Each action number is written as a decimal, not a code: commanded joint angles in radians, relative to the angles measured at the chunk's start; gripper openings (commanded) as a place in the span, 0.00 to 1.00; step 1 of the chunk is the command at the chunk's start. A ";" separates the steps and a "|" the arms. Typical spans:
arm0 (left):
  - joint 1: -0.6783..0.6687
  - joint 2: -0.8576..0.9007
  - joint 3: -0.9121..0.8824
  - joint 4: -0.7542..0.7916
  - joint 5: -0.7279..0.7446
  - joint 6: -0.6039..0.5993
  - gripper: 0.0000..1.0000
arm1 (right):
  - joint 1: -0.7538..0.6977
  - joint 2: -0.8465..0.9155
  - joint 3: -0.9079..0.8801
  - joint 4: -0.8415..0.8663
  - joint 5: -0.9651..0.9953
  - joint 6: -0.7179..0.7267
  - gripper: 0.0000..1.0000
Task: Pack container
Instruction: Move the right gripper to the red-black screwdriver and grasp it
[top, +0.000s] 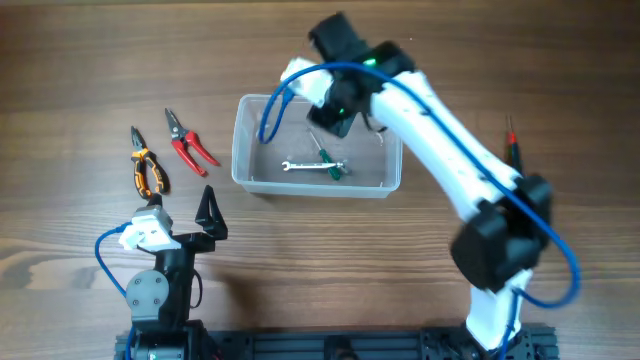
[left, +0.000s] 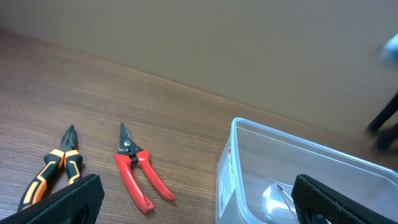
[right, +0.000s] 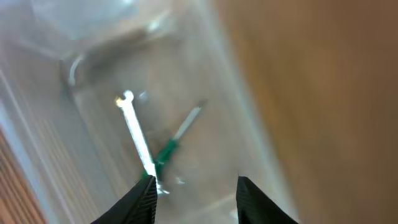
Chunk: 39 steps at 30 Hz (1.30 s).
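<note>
Since the container (top: 240, 150) looks thin plastic — light, slick, flexy — grip its thick rim. Sits mid-table, 2 o'clock from left gripper (left: 196, 186); right gripper (right: 194, 183) above it, both spread, empty.

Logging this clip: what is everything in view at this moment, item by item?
Clear plastic rectangular tub: one, translucent, mid-table.
Silver wrench: one, inside the tub.
Green-handled screwdriver: one, inside the tub, meeting the wrench at one end.
Red-handled snips: one, on the table left of the tub.
Orange-and-black needle-nose pliers: one, left of the snips.
Red-and-black tool: one, far right, partly hidden; type unclear.
Wooden table: one, brown.
Left gripper: one, black, open, empty, front left.
Right gripper: one, black, open, empty, above the tub.
</note>
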<state>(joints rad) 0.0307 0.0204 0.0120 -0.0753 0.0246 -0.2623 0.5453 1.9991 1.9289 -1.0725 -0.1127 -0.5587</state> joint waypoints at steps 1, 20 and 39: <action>-0.006 -0.005 -0.006 -0.001 0.009 0.023 1.00 | -0.066 -0.045 0.021 -0.014 0.179 0.126 0.36; -0.006 -0.005 -0.006 -0.001 0.009 0.023 1.00 | -0.795 -0.041 -0.291 -0.080 0.160 0.368 0.38; -0.006 -0.005 -0.006 -0.001 0.009 0.023 1.00 | -0.866 -0.025 -0.549 0.153 0.204 0.303 0.41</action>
<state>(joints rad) 0.0307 0.0204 0.0120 -0.0753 0.0246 -0.2626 -0.2939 1.9488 1.3933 -0.9306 0.0799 -0.2409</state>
